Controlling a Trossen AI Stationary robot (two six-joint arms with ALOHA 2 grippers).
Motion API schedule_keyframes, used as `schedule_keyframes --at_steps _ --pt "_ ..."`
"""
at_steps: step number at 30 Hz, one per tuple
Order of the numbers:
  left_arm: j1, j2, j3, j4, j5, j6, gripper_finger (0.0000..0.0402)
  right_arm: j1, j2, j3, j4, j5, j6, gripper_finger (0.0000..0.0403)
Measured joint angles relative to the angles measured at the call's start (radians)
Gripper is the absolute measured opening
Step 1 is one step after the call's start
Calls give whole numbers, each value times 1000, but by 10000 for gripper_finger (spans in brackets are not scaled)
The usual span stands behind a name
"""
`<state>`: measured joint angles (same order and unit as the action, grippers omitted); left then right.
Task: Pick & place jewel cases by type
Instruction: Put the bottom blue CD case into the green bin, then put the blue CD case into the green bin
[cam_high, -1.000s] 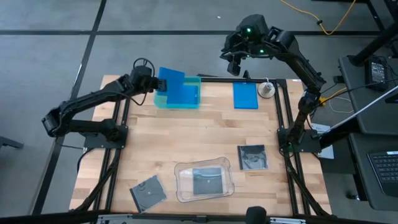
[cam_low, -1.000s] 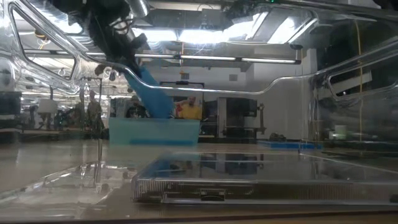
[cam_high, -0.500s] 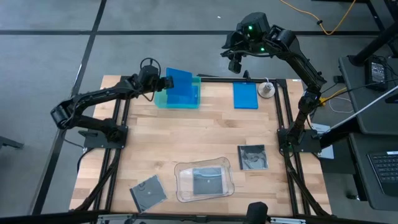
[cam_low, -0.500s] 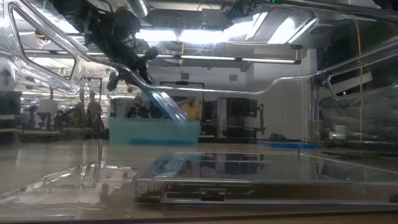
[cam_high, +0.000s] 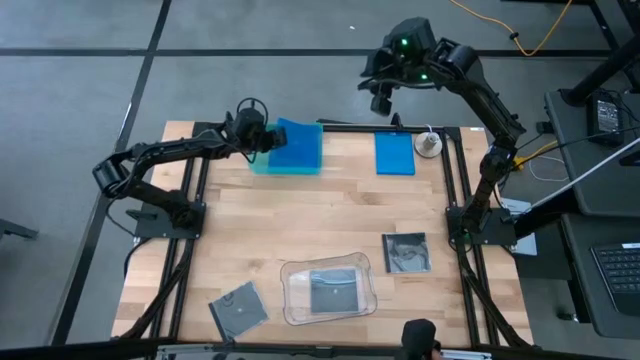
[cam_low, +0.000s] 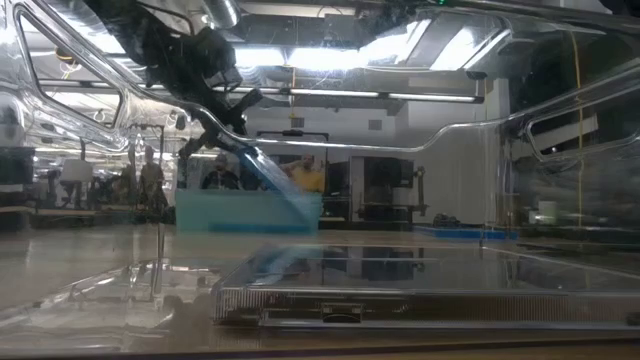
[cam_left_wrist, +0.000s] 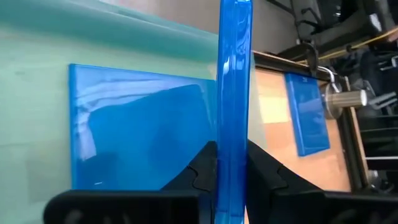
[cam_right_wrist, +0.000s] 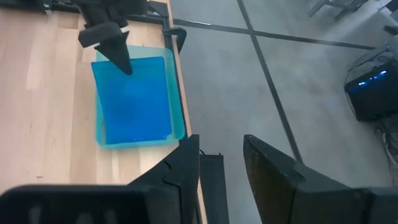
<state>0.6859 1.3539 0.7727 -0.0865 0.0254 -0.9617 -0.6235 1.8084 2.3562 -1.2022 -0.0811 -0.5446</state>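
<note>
At the left of the high view the left arm reaches toward the top of the frame, its left gripper (cam_high: 262, 138) at the left edge of the teal tray (cam_high: 316, 128); its jaws are nearly closed on the edge of a blue jewel case (cam_left_wrist: 233, 93), which the left wrist view shows edge-on and standing between the two fingers (cam_left_wrist: 205, 163); the case juts from the jaws rightward over the tray, its long axis running left to right across the frame and tilted down toward the tray, as the low view (cam_low: 270, 180) suggests; below it, inside the tray, a second blue case (cam_left_wrist: 143, 134) lies flat, so the coming move probably turns on laying the held one down onto that one; the left arm is plainly the nearer to the tray

Further right, a third blue case (cam_high: 394, 154) lies flat on the table (cam_high: 300, 230) near its top edge, just beside a small metal cylinder (cam_high: 429, 145); the right gripper (cam_high: 381, 98) hangs above and beyond the table's top edge, upper right of centre, jaws parted and holding nothing

Counted: three blue cases, one held, one in the teal tray, one loose; three dark cases, one at lower left (cam_high: 238, 309), one inside the clear tray (cam_high: 290, 275) at lower centre (cam_high: 332, 291), one at lower right (cam_high: 405, 252); two trays
</note>
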Motion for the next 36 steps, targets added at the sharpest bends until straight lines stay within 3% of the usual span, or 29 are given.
schedule_keyframes --at_steps 12,25,31,36 --pt "49 54 0 -47 133 71 100 -40 0 0 0 -53 -14 128" --pt "139 29 0 -31 263 122 204 -41 0 0 -54 -53 -17 128" --pt "239 -28 0 -147 303 181 224 -41 0 -7 -83 -53 -17 128" --pt "280 -99 0 -150 339 209 228 -57 -1 -113 -73 -53 -2 128"
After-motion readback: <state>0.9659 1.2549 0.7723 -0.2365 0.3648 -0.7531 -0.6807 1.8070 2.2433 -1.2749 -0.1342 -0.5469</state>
